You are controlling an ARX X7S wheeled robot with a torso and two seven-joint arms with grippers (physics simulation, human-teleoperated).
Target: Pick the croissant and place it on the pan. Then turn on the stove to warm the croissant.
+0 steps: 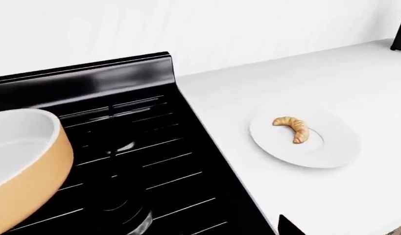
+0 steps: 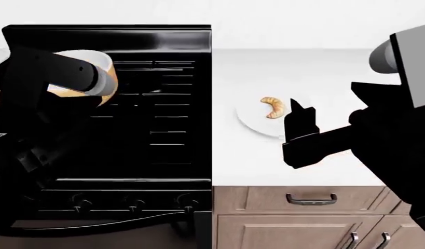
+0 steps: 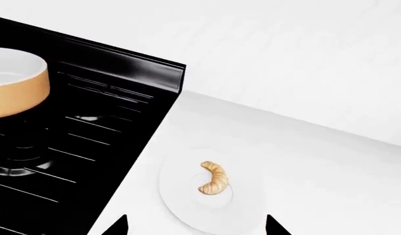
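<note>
Item: small golden-brown crescent croissant [image 2: 273, 107] on round white plate [image 2: 250, 120], counter right of glossy black stove [image 2: 164, 129]. My right gripper [image 3: 197, 226], jaws spread and empty, hovers just near of it, closer than my left arm; orange-tan saucepan [image 2: 105, 72] lies far left.

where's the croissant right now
The croissant lies on the white plate on the counter, just right of the stove in the head view, with the right gripper close by on its right.
</note>
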